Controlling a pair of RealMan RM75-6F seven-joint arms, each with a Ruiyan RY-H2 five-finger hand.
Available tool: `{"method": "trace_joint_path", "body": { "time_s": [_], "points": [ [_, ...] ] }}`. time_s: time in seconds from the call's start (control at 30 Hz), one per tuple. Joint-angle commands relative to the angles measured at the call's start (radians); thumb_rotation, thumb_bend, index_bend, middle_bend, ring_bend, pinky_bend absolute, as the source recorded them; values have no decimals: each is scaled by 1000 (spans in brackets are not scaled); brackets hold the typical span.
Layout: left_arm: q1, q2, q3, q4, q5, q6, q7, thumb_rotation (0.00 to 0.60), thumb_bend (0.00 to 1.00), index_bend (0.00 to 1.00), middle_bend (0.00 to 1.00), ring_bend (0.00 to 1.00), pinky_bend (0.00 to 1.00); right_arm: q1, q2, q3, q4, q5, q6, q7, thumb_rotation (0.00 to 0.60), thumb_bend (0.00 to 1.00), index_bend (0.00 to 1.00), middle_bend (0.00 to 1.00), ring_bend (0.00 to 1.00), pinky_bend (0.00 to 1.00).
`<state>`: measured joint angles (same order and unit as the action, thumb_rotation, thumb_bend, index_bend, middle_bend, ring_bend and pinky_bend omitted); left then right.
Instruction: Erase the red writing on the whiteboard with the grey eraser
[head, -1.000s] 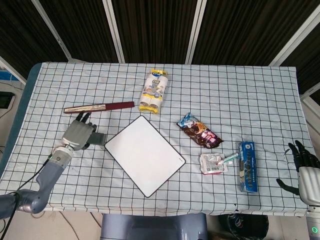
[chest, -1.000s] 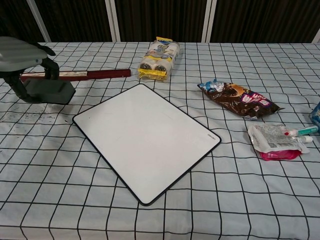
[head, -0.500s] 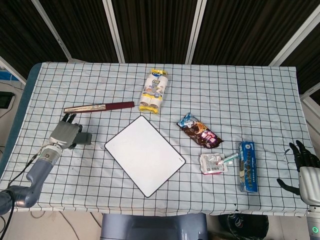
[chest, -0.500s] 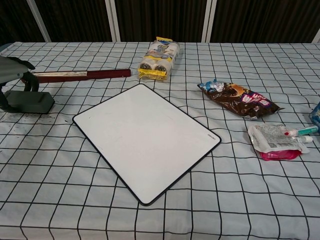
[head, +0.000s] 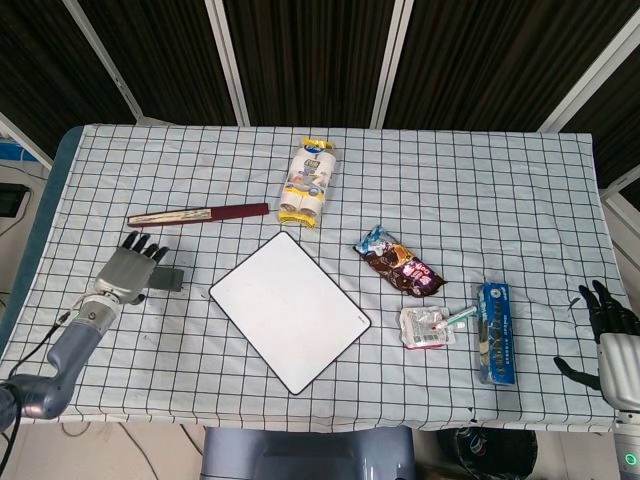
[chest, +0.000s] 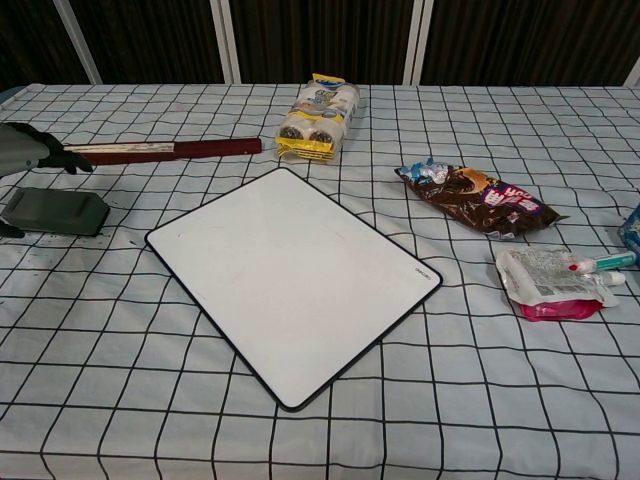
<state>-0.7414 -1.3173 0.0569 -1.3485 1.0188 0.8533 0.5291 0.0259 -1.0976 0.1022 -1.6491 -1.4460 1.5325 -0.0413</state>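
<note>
Left robot hand (head: 128, 268): fingers spread, holding nothing.
Grey eraser (chest: 57, 211): on counter, just beside it.
Whiteboard (head: 291, 308): no red visible; erasing looks done.

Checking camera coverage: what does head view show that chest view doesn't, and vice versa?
Head view only: the right hand over the table's right edge, fingers spread, holding nothing; the whole blue packet; most of the left hand, fingers spread above the grey eraser.

Chest view only: nothing extra, just a closer look at the eraser lying flat and free.

Both: clean whiteboard, no red writing visible; folded fan; roll pack; chocolate snack bag; pink pouch.
</note>
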Motion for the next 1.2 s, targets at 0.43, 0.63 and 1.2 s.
{"method": "trace_joint_path", "body": {
  "time_s": [0.43, 0.63, 1.2],
  "points": [
    [170, 284, -3, -425, 150, 397, 30, 600, 151, 0, 48, 0, 9, 0, 0, 1, -1, -2, 3, -3, 600, 108, 8, 38, 142, 187],
    [259, 344, 36, -487, 251, 496, -20, 600, 151, 0, 2, 0, 11, -1, 0, 2, -1, -5, 8, 0, 600, 108, 5, 38, 142, 187],
    [471, 371, 94, -397, 520, 695, -323, 600, 147, 0, 0, 0, 11, -3, 0, 2, 0, -14, 17, 4, 600, 108, 6, 38, 142, 187]
  ]
}}
